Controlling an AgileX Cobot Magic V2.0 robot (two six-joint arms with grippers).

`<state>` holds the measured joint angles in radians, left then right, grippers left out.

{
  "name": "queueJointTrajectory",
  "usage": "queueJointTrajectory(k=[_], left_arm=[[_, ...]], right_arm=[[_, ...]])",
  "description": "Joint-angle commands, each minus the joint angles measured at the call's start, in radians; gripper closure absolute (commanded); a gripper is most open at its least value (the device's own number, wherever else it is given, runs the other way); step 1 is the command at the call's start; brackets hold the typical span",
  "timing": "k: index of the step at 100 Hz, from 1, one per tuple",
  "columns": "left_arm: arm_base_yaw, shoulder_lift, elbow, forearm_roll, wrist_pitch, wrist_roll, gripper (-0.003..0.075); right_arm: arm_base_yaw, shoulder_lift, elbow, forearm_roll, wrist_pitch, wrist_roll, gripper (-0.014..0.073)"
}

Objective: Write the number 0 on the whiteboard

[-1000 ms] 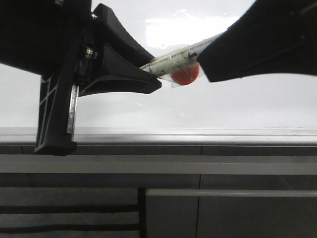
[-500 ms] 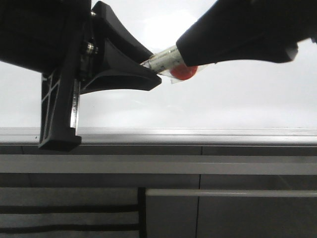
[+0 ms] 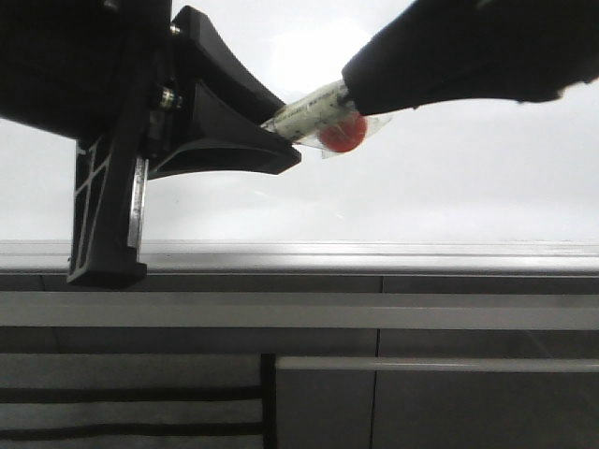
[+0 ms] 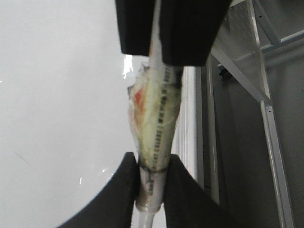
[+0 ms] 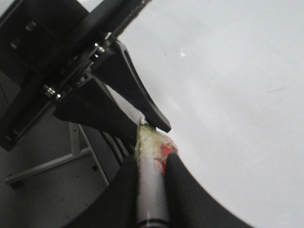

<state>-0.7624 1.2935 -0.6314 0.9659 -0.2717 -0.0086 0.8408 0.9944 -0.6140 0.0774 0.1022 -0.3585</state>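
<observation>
Your black left gripper pinches one end of a tape-wrapped white marker with a red spot; its printed label is unreadable. Your black right gripper clamps the other end, before the glossy white whiteboard.

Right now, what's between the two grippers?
A marker wrapped in clear tape, with a red patch; the left gripper and right gripper each clamp one end, clearest in the front view.
</observation>
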Motion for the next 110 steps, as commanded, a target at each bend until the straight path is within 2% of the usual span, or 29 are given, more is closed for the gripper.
queueJointTrajectory(k=[1,7,14,21,31,36,41,68,86,98,110], left_arm=[[-0.008,-0.027,-0.034,-0.078,-0.057,-0.034,0.0738],[-0.008,-0.027,-0.034,-0.098,-0.057,-0.034,0.0729],[-0.008,-0.027,-0.034,-0.101,-0.060,-0.034,0.0670],[-0.008,-0.027,-0.034,-0.101,-0.060,-0.034,0.0548],[-0.008,-0.027,-0.034,-0.103,-0.061,-0.034,0.0291],[-0.008,-0.027,-0.034,-0.133,-0.057,-0.034,0.0202],[-0.008,-0.032,-0.034,-0.154,-0.043,-0.034,0.0158],[-0.008,-0.158,-0.034,-0.170,0.151,-0.034,0.0161],[-0.008,-0.242,-0.034,-0.288,0.325,-0.034,0.0306],[-0.008,-0.283,-0.034,-0.372,0.465,-0.034,0.0393],[-0.003,-0.299,-0.032,-0.414,0.504,-0.034,0.0464]], right_arm=[[-0.004,-0.009,-0.036,-0.013,-0.102,-0.001,0.0664],[-0.004,-0.009,-0.036,-0.017,-0.093,-0.001,0.0664],[-0.004,-0.009,-0.036,-0.017,-0.088,-0.001,0.0664],[-0.004,-0.009,-0.036,-0.017,-0.086,-0.001,0.0664],[-0.006,-0.009,-0.036,-0.017,-0.086,-0.001,0.0664],[-0.006,-0.009,-0.036,-0.017,-0.086,-0.001,0.0663],[-0.006,-0.009,-0.036,-0.017,-0.086,-0.001,0.0663],[-0.043,-0.024,-0.021,-0.017,-0.040,-0.001,0.0663],[-0.137,-0.066,0.009,-0.017,0.011,0.001,0.0663],[-0.155,-0.099,0.009,-0.017,0.047,0.001,0.0663],[-0.155,-0.102,0.009,-0.019,0.093,0.001,0.0663]])
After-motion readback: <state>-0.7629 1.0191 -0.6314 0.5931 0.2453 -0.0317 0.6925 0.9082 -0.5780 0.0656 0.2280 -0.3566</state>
